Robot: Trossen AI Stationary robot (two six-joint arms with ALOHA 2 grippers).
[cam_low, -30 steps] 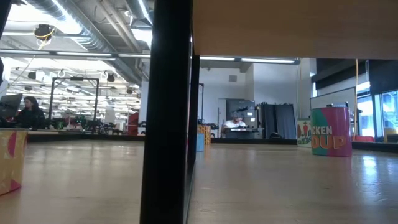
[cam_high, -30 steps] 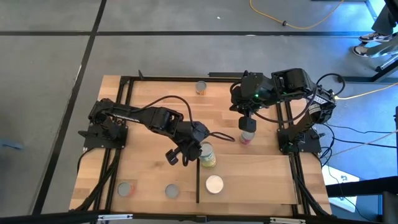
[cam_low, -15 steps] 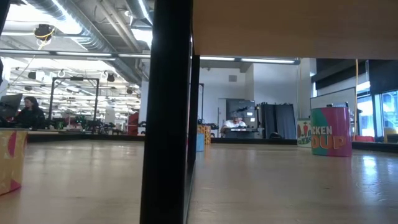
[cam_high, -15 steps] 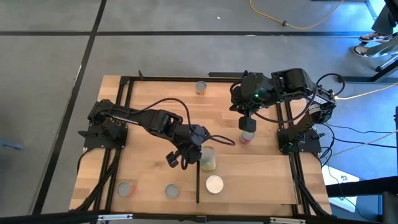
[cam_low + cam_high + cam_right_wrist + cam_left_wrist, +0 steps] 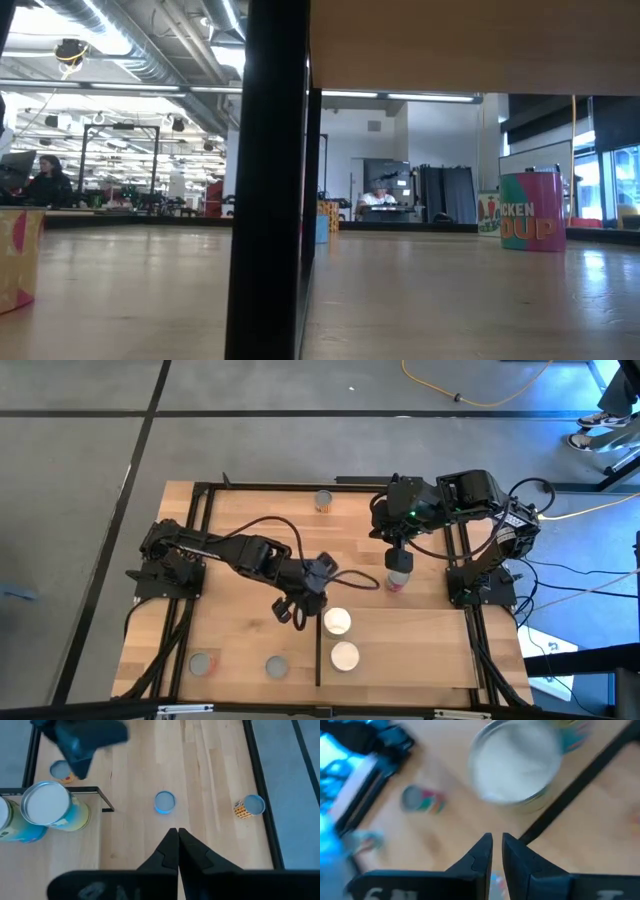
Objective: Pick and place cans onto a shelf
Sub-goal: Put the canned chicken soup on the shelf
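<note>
The shelf is a light-wood board at the table's near right, with a dark strip along its left edge. Two white-topped cans stand upright on it by the strip. My left gripper hovers just left of the farther can. Its fingers are almost together and it holds nothing. My right gripper is shut and empty, raised over a pink-sided can that stands on the tabletop. This can also shows in the low view.
Two grey-topped cans stand near the table's near left edge. An orange-sided can stands by the far edge. In the low view a black post stands in front and a yellow can shows at the left.
The can under my left gripper was tilted, with its yellow side showing. It now stands upright on the shelf with its white top in full view. My left gripper has drawn back from it a little toward the table's far edge. My right arm has kept still.
</note>
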